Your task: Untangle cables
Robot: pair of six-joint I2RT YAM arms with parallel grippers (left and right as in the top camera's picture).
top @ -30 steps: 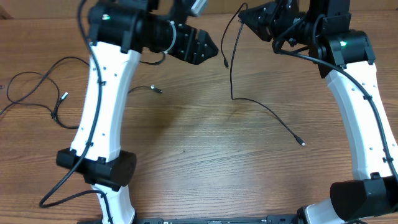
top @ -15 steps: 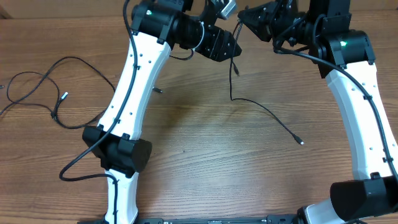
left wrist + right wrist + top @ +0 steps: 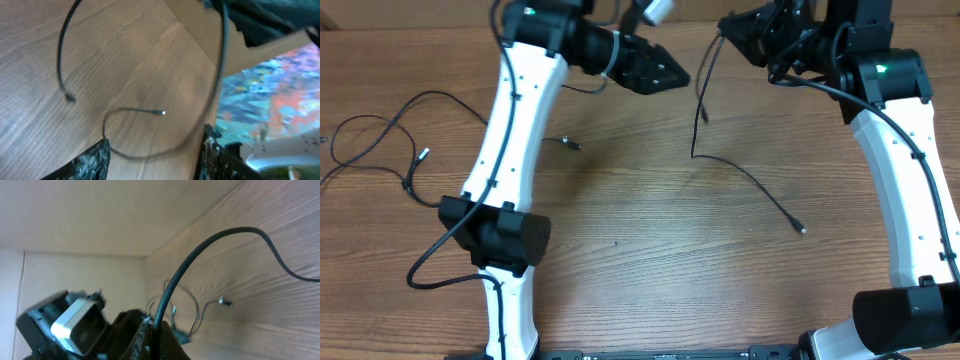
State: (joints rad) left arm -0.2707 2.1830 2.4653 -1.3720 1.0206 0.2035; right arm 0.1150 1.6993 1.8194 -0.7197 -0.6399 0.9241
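One thin black cable hangs from my right gripper, which is shut on it near the table's far edge. A short end dangles to a plug. The long strand drops to the table and runs right to a tip. The right wrist view shows the cable pinched between the shut fingers. My left gripper hovers just left of the hanging strand, jaws open. In its wrist view the blurred cable curves across the gap between the fingers without being pinched.
A second looped cable lies at the far left with a plug. A short cable piece lies beside the left arm. The right arm stands along the right side.
My left gripper swung right to the hanging cable, then drew back slightly left. The right gripper stayed shut on the cable and shifted a little to the right.
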